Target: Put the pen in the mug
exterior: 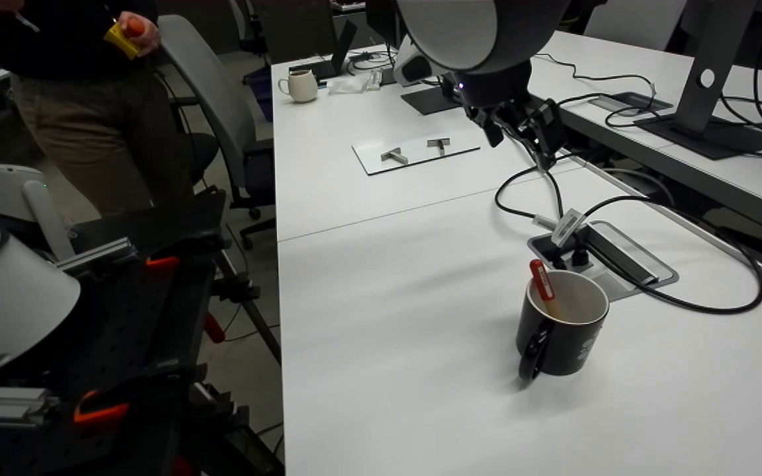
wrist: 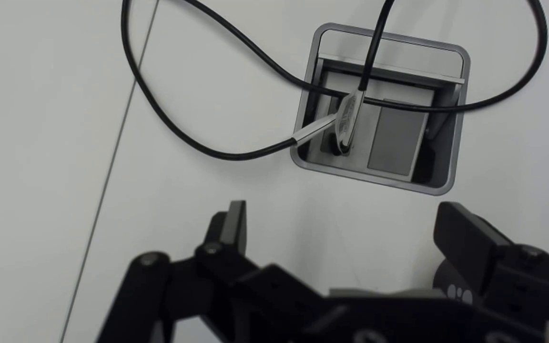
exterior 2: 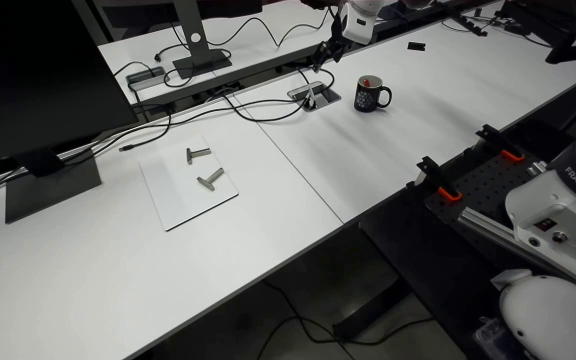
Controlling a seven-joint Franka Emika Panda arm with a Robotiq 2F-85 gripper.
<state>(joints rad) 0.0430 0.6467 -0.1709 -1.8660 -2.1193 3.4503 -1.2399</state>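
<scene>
An office-style robotics lab: wheeled office chair (exterior: 215,99) left of the white bench (exterior: 354,330), laptop (exterior: 344,47) at its far end, monitor stand (exterior: 718,53) right, Franka robot base (exterior 2: 538,200) alongside.

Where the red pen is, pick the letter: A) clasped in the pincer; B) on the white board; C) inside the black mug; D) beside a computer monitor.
C, since in an exterior view the red pen leans inside the black mug, red end up, and the wrist view shows the pincer open.
</scene>
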